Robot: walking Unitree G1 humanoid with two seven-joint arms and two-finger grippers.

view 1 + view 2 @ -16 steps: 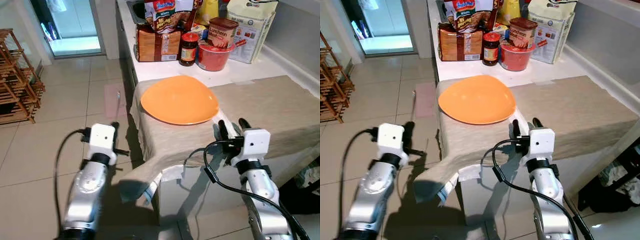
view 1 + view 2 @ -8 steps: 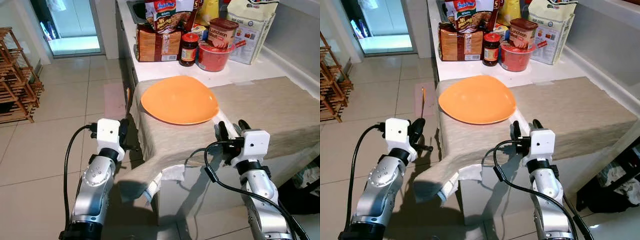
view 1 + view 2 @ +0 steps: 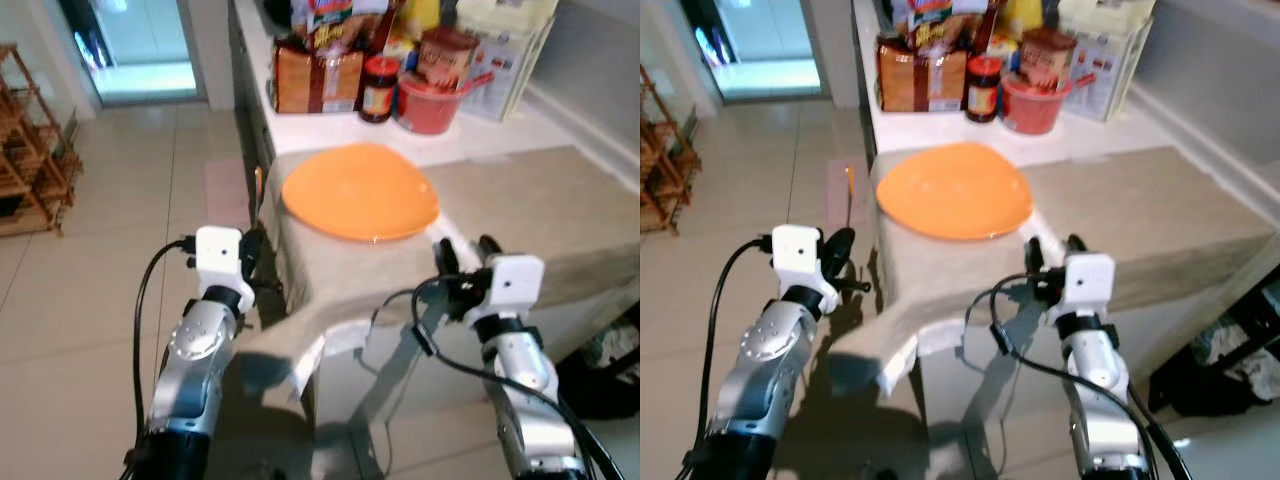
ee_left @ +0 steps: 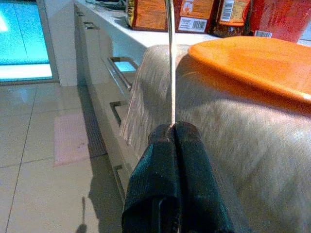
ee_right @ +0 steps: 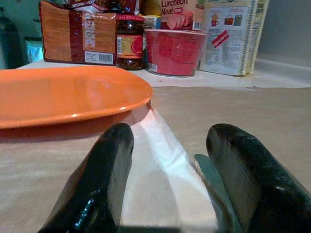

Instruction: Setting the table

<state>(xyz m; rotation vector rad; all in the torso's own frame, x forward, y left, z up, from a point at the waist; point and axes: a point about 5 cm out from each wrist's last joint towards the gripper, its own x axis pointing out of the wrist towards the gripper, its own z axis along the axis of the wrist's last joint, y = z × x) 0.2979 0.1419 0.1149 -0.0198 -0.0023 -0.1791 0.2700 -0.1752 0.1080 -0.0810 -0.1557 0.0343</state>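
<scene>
An orange plate [image 3: 358, 190] lies on a beige cloth [image 3: 540, 200] spread over the counter's near end. My left gripper [image 3: 840, 250] hangs off the counter's left side, just short of the cloth's hanging edge. It is shut on a thin metal utensil [image 4: 170, 58] that points forward from the fingertips. My right gripper [image 3: 465, 250] sits at the cloth's front edge, right of the plate. It is open, astride a white napkin [image 5: 160, 145] that touches the plate's rim [image 5: 63, 94]. A pale flat piece, too blurred to name, lies by one finger.
Groceries crowd the counter behind the plate: a bread packet [image 3: 305, 80], a jar [image 3: 378, 88], a red bowl [image 3: 432, 105] and a white box [image 3: 505, 50]. A wooden rack [image 3: 25, 150] stands on the tiled floor at far left. Drawer handles [image 4: 119, 60] run below the counter's edge.
My left gripper has swung right towards the counter's side, carrying the utensil pointing forward. The right gripper has stayed by the napkin. The head view has shifted slightly and blurred.
</scene>
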